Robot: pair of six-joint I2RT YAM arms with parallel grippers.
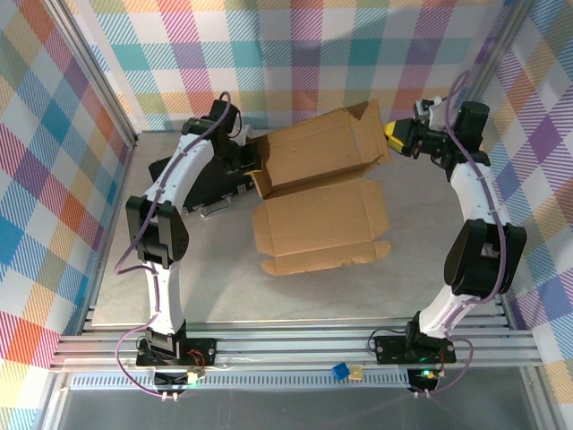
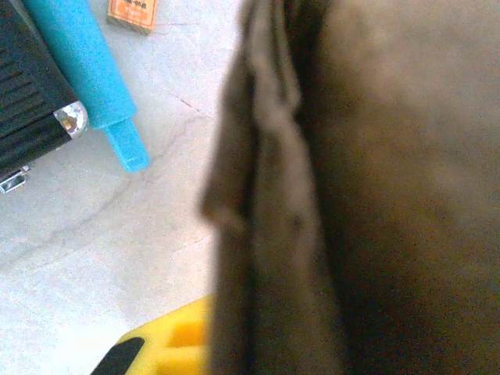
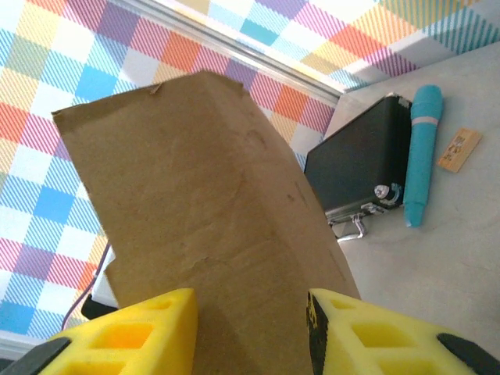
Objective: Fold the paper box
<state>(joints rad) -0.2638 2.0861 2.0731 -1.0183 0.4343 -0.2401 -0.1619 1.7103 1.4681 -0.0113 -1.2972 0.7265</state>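
Observation:
The paper box [image 1: 322,219] is brown cardboard lying in the middle of the table, its near panel flat with flaps spread. Its far panel [image 1: 318,152] is lifted and tilted up. My left gripper [image 1: 249,159] is at that panel's left edge; in the left wrist view the blurred cardboard edge [image 2: 266,234] runs through the jaws, one yellow finger [image 2: 164,348] lies against it and the other is hidden. My right gripper [image 1: 391,136] is at the panel's right edge, part open, its yellow fingers [image 3: 133,336] astride a folded cardboard corner [image 3: 234,234].
A black case [image 1: 199,186] lies left of the box under my left arm, also seen as the black case [image 3: 359,168]. Beside it lie a blue cylinder [image 3: 422,148] and a small orange card [image 3: 458,148]. Checked walls close in the table on three sides.

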